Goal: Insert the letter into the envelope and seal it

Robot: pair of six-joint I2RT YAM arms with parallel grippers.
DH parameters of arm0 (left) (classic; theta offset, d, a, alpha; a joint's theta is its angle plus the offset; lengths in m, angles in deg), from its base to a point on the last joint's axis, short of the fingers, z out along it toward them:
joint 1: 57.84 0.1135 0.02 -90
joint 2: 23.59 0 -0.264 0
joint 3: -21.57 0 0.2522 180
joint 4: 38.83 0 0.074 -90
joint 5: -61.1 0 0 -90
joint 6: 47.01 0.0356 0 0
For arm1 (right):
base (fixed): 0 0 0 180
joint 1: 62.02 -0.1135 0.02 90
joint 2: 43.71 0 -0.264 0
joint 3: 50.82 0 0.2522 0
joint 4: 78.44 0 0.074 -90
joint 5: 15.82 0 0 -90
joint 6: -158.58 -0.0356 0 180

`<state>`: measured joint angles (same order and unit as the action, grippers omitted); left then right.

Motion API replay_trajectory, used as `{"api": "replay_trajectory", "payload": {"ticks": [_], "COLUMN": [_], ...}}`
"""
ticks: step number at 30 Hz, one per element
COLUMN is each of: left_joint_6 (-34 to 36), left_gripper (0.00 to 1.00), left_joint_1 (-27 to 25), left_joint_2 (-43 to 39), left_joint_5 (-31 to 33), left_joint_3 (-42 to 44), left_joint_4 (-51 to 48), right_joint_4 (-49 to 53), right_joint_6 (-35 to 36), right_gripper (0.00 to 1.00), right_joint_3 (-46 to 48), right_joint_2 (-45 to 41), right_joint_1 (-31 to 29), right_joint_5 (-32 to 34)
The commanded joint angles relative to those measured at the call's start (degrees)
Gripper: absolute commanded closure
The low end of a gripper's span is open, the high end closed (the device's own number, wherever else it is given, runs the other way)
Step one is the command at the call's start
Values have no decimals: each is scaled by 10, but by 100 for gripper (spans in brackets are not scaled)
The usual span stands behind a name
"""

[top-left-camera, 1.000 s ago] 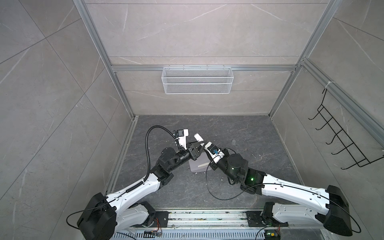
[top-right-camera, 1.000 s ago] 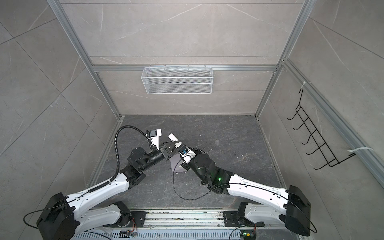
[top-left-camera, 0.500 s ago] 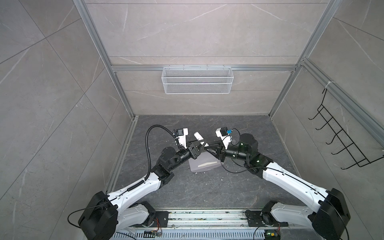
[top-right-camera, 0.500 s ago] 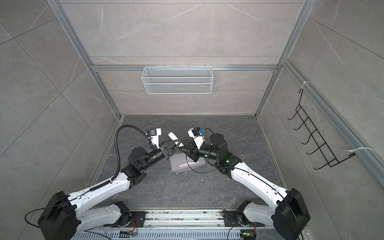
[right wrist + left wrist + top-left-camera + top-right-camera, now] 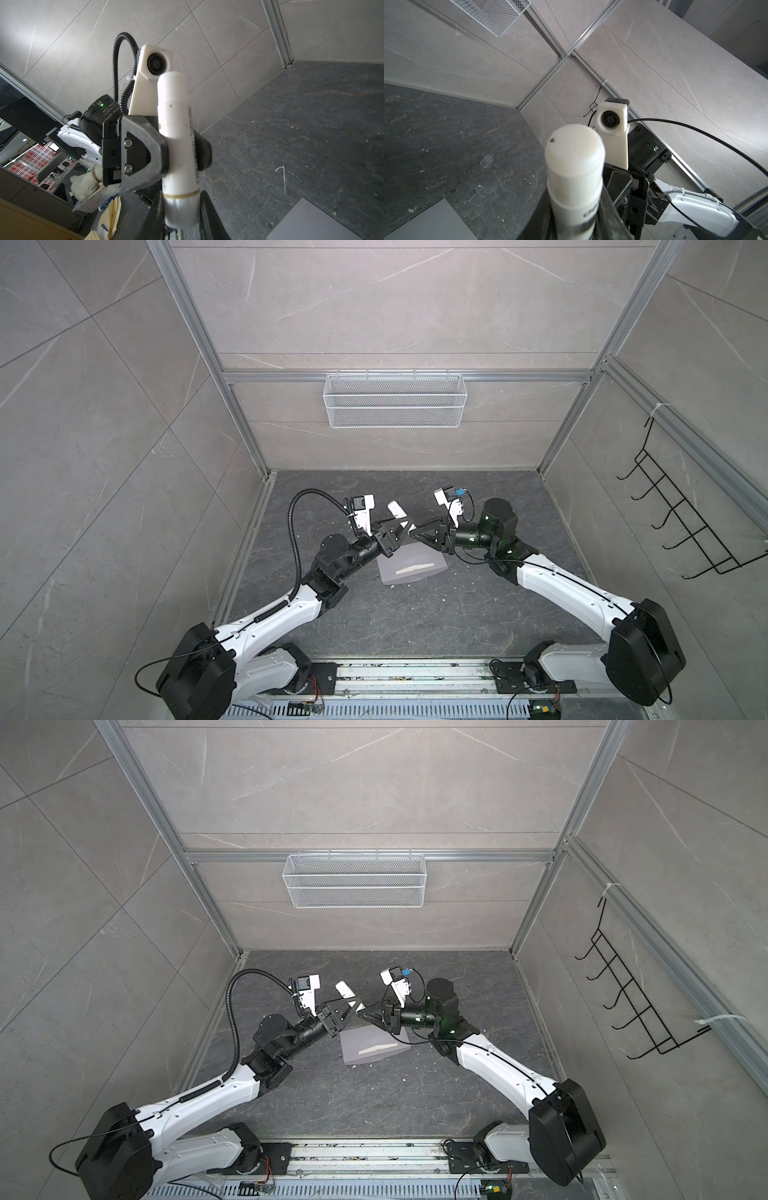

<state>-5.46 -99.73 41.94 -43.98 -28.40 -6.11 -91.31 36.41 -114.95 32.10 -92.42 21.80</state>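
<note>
we are in the sealing step. the envelope [image 5: 390, 574] lies flat on the dark surface [image 5: 415, 622], directly under the two meeting arms in both top views. we see no loose tan letter anywhere. a pale strip [image 5: 413, 569] runs across the envelope's face, and we cannot tell whether it is the letter's edge or a gummed line, so we only judge that the letter is inside.

both arms are raised above the envelope with a white glue stick [image 5: 174, 116] between them. the left tool [image 5: 176, 153] is pinching the stick around its middle. the right tool [image 5: 182, 216] has its fingers on either side of the stick's grey base end, and we read this as clamped on it. the stick's glue end is bare in the left wrist view, and a small clear cap [image 5: 486, 161] lies on the surface well away from it.

we think the next move is to twist the base against the held body to raise the glue. after that, one tool must let go so the other can bring the bare end down onto the flap. both grips need to stay firm and in line, or the stick may slip or tilt.
</note>
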Motion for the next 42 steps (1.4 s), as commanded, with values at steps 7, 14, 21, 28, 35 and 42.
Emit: {"api": "replay_trajectory", "payload": {"ticks": [7, 14, 21, 28, 35, 42], "left_joint_6": [25, 27, 23, 16, 16, 16], "left_gripper": [100, 100, 100, 100, 100, 100], "left_joint_1": [-7, -7, -7, -7, -7, -7], "left_joint_2": [-13, -13, -1, 8, 10, 13], "left_joint_5": [-36, -24, -21, -22, -21, -22], "left_joint_3": [-6, -5, -8, -12, -14, -14], "left_joint_4": [21, 12, 16, 19, 17, 16], "right_joint_4": [61, 135, 191, 205, 179, 145], "right_joint_6": [45, 237, 374, 439, 480, 496], "right_gripper": [60, 22, 23, 23, 29, 41], "right_joint_3": [-26, 45, 50, 28, 9, -5], "right_joint_2": [-26, -153, -213, -173, -121, -80], "right_joint_1": [18, -46, -155, -240, -295, -321], "right_joint_5": [121, 355, 558, 662, 762, 824]}}
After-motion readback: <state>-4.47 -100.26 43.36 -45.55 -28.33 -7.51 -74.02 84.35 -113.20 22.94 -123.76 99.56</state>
